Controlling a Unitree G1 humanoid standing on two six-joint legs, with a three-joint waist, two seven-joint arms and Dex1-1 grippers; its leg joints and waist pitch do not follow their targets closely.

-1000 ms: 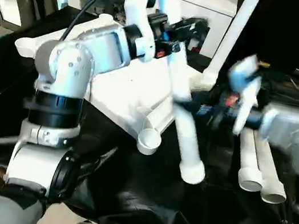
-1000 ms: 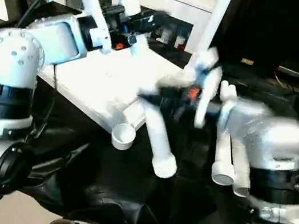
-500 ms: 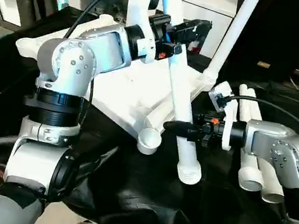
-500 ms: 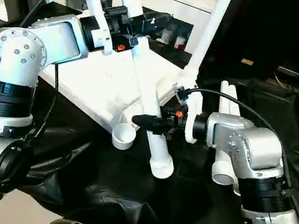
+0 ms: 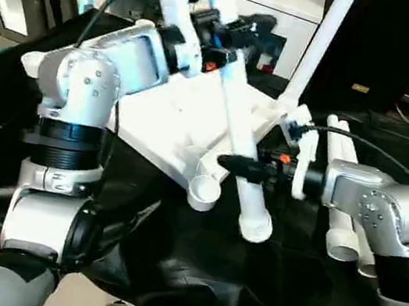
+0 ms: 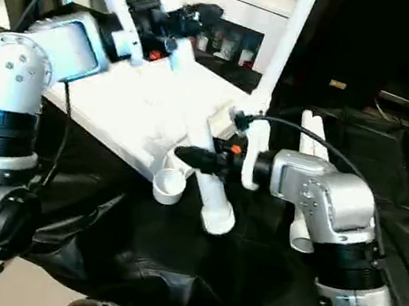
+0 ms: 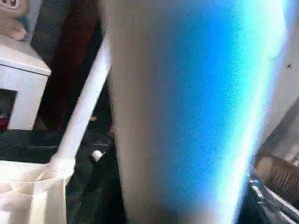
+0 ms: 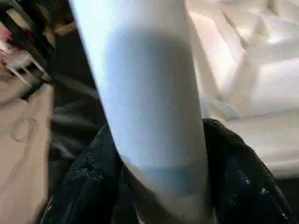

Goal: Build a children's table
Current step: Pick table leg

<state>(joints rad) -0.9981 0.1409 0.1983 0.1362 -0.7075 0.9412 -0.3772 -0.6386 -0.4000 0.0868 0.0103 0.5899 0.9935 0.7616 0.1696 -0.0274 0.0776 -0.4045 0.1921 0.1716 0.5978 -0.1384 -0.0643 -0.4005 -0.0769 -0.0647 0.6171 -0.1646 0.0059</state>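
Black cloth covers the work table point(image 5: 190, 277); left gripper point(image 5: 231, 27) and right gripper point(image 5: 238, 164) both clasp one leg point(image 5: 239, 143), likely light, stiff, slippery; mid-shaft holds suit.

White table parts on black cloth, handled by a silver-and-white robot.

The tabletop point(image 5: 171, 119) and tube legs point(image 5: 244, 164) are plain white plastic. The draped cloth point(image 5: 190, 277) is glossy black. The robot arms point(image 5: 80, 91) are silver-white with black joint bands, black fingers and small orange-red marks at the wrists.
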